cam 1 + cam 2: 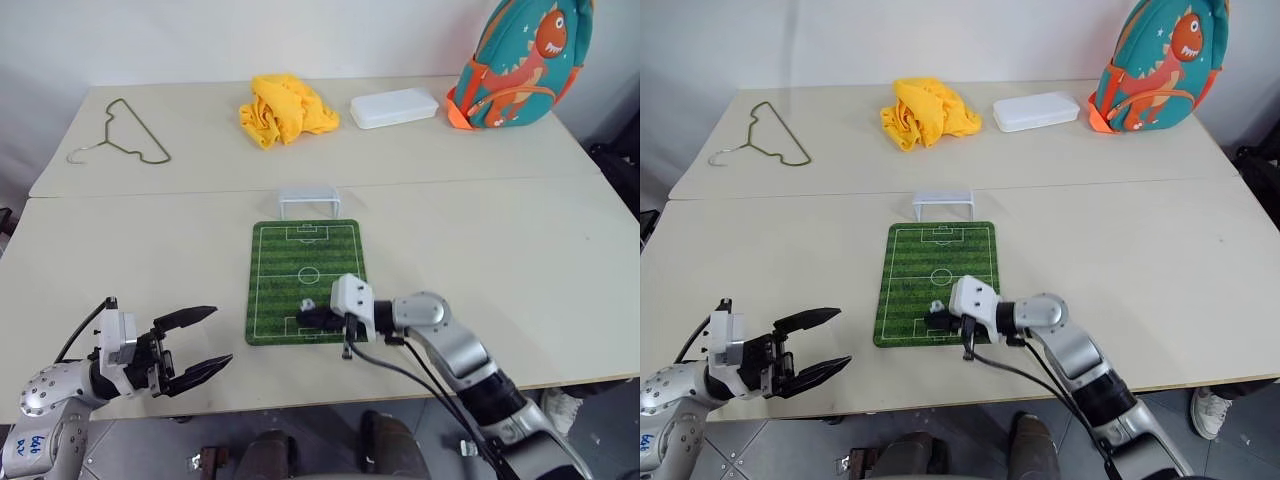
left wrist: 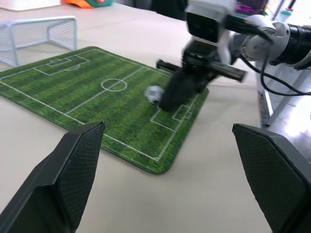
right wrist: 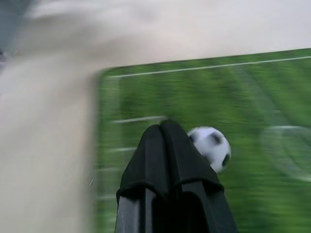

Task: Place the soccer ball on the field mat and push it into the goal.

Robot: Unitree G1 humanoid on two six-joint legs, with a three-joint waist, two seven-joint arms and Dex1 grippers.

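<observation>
Working outward from our own edge of the surface (image 1: 560, 260), we see our left gripper (image 1: 197, 345) hovering off the mat's near-left corner with its fingers spread wide and empty. Just beyond, our right gripper (image 3: 163, 128) reaches in from the right, its fingers pressed together and holding nothing, tips low over the near end of the field mat (image 1: 305, 280). The soccer ball (image 3: 211, 145) sits on the mat by the near penalty box, right beside those fingertips on the side toward the goal.

We judge the risk to be a glancing push: the ball is tiny and round, so closed tips meeting it off-centre would send it sideways off the mat, and too hard a flick could carry it past the frame.

The mat's long axis runs straight away from us, its far short edge facing the goal (image 1: 307, 200), which stands just past that edge with its mouth opening toward the ball
</observation>
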